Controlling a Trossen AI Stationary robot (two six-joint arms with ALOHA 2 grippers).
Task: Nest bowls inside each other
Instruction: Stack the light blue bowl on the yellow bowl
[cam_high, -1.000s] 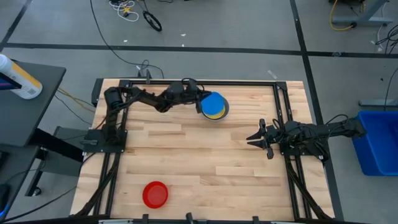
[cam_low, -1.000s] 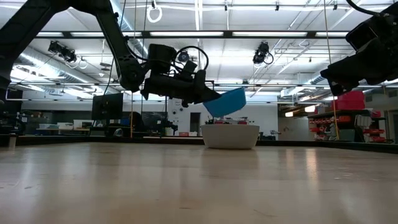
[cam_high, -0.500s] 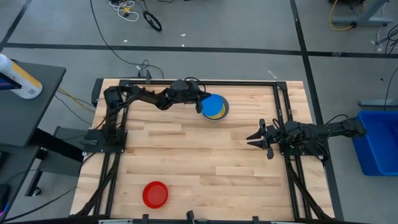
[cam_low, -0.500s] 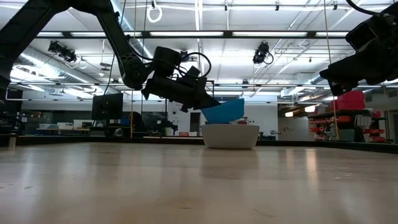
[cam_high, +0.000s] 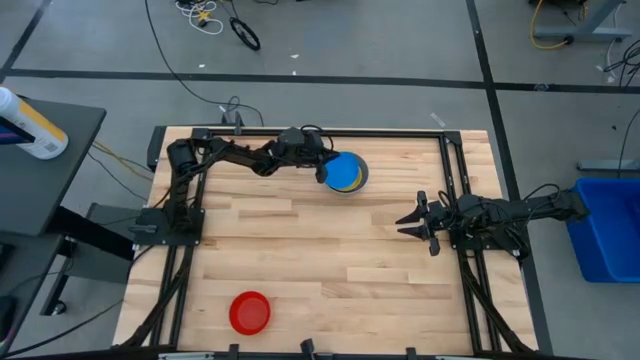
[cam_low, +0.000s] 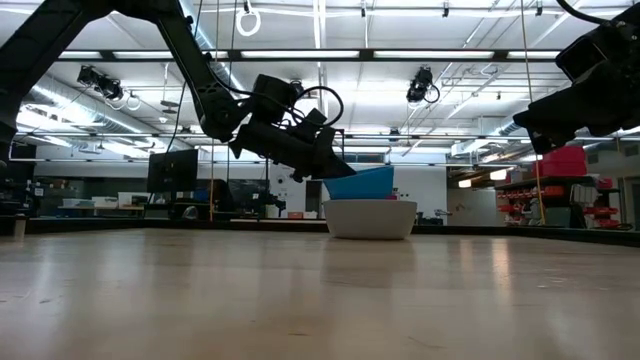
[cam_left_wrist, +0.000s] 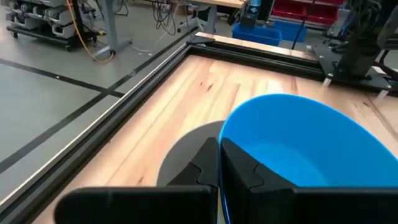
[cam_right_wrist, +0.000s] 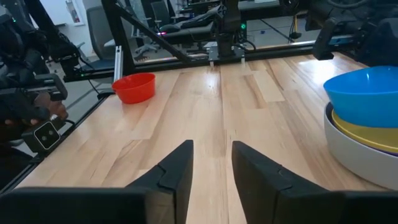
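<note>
One worktable of pale wood planks inside a black frame, seen from above, contents listed from the left side to the right. Red bowl: upright and alone near the front edge on the left side, well apart from everything else; also visible far off across the boards in the right wrist view. Left arm: reaches from its base at the left rim across the back of the table. Left gripper: fingers pinched together on the near rim of the blue bowl, one inside the wall and one outside. Blue bowl: tilted, held just over the stack, its far side up in the low view; whether it touches the bowl beneath cannot be told. Stack under it: yellow bowl sitting inside the grey bowl, the grey one flat on the table toward the back, a little right of centre. Right gripper: hanging above bare boards at the right side, well apart from the stack, its two fingers parted with nothing between them, pointing toward the table's middle.
</note>
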